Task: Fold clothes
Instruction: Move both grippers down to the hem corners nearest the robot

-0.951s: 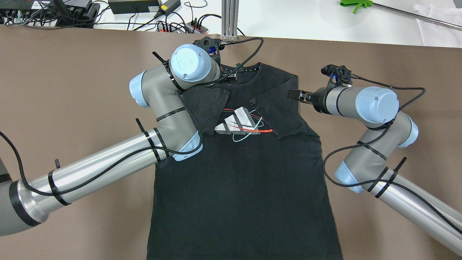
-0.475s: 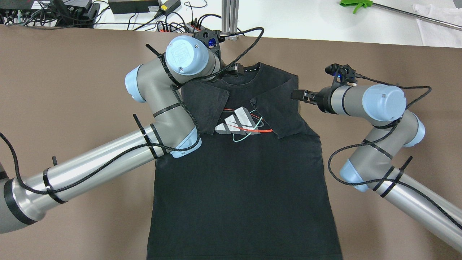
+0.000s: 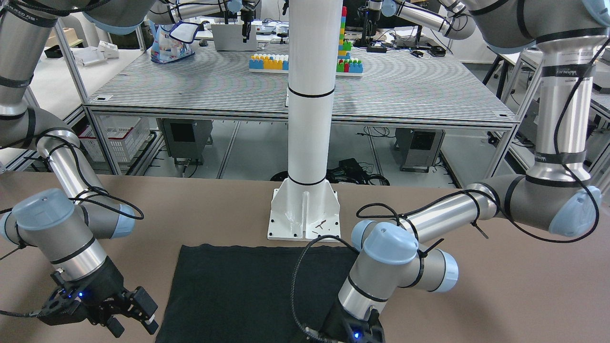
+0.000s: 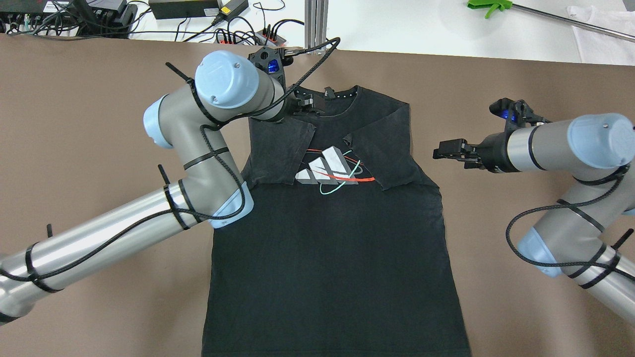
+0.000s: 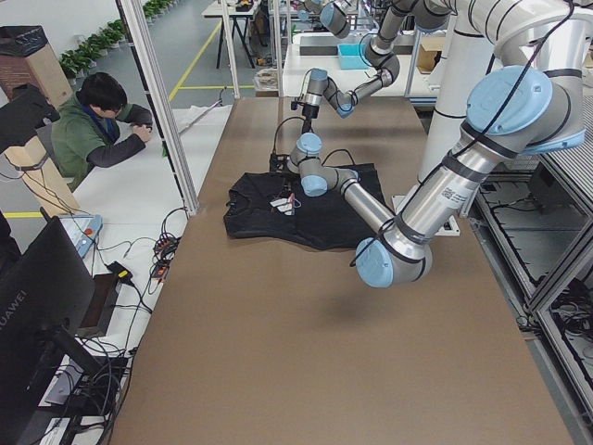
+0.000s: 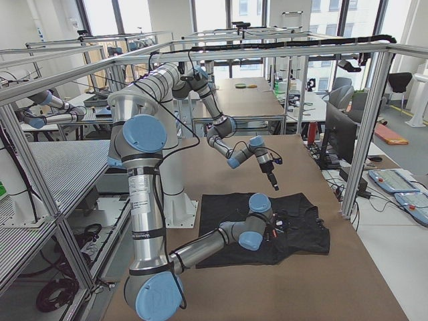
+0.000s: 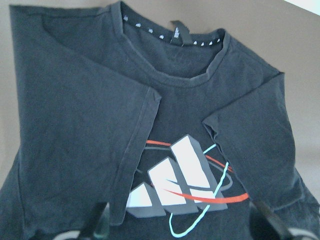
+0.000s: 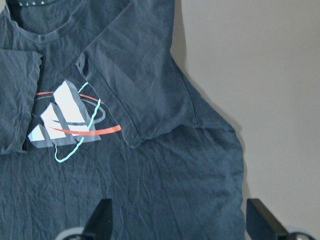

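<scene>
Right hand (image 4: 437, 151) now clear of the T-shirt (image 4: 327, 258) — open, farther right

Robotics lab: aluminium-frame cells (image 6: 267, 48), further robot arms (image 3: 419, 16) at neighbouring benches, building blocks (image 3: 269, 62), monitor (image 5: 42, 306), cabled electronics (image 4: 99, 15), seated person (image 5: 93, 130).

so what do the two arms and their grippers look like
Both the left arm and right arm are silver tubes with grey joints and pale blue end caps. A black braided cable runs along each, held by black ties. The left gripper and right gripper are black, each with a blue light at its wrist.
</scene>
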{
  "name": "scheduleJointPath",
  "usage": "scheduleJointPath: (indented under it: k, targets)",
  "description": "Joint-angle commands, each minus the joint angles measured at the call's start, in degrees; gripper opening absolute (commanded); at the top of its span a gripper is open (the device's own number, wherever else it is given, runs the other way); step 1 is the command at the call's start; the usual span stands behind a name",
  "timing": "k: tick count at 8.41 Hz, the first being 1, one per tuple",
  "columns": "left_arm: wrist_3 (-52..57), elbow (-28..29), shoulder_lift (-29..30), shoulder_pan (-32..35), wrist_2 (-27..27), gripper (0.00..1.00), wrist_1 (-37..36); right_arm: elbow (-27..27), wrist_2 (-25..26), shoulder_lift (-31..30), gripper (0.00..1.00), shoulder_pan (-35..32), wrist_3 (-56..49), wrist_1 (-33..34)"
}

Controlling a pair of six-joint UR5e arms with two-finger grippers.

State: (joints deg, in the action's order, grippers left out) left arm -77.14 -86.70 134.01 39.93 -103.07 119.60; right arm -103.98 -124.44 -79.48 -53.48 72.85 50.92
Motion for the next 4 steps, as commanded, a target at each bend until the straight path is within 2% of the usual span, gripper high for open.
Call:
scheduleJointPath:
  k: [1, 3, 4]
  targets:
    - [-5.81, -9.71, -8.65, -3.09, 0.06, 1.00, -0.07, -2.72, -8.34, -5.06, 0.94, 0.21, 0.54, 0.68]
    - [-6.18, -16.19, -15.41, -4.60, 0.68, 1.00, 0.02, -2.63, -11.52, -9.00, 0.94, 3.01, 0.54, -6.84]
    - [-7.13, -18.57, -18.75, -6.60, 3.29, 1.00, 0.02, -2.63, -11.79, -11.64, 0.94, 5.55, 1.33, -12.10]
